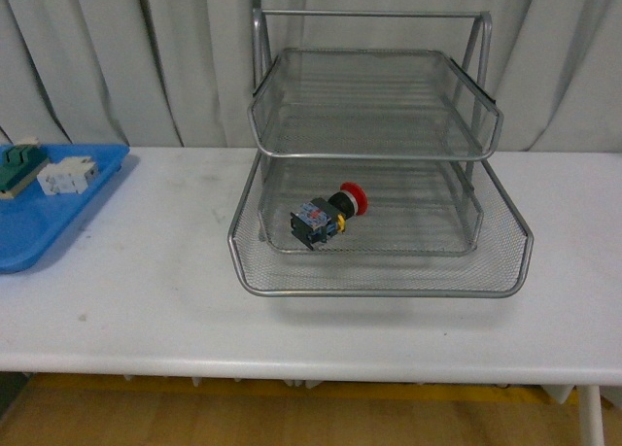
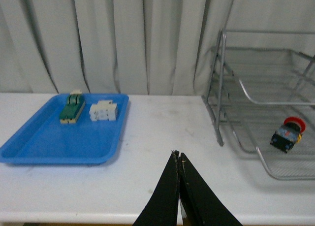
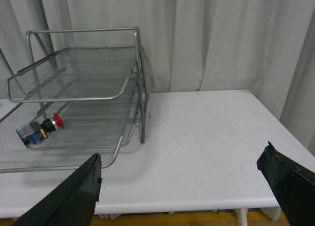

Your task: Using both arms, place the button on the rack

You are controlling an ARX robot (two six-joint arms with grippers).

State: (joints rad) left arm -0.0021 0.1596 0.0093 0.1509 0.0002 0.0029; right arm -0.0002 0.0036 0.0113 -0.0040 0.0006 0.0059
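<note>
The button (image 1: 327, 216), with red cap, yellow ring and dark blue-black body, lies on its side on the lowest tier of the silver wire-mesh rack (image 1: 379, 281). It also shows in the left wrist view (image 2: 288, 135) and in the right wrist view (image 3: 39, 128). No arm shows in the front view. My left gripper (image 2: 177, 155) is shut and empty above the white table, left of the rack (image 2: 221, 88). My right gripper (image 3: 182, 159) is open and empty above the table, to the right of the rack (image 3: 140, 88).
A flat blue tray (image 1: 29, 237) at the table's left holds a green-and-cream switch block (image 1: 17, 167) and a white plastic block (image 1: 66, 176). Both also show in the left wrist view (image 2: 71, 110) (image 2: 103, 111). Grey curtains hang behind the table.
</note>
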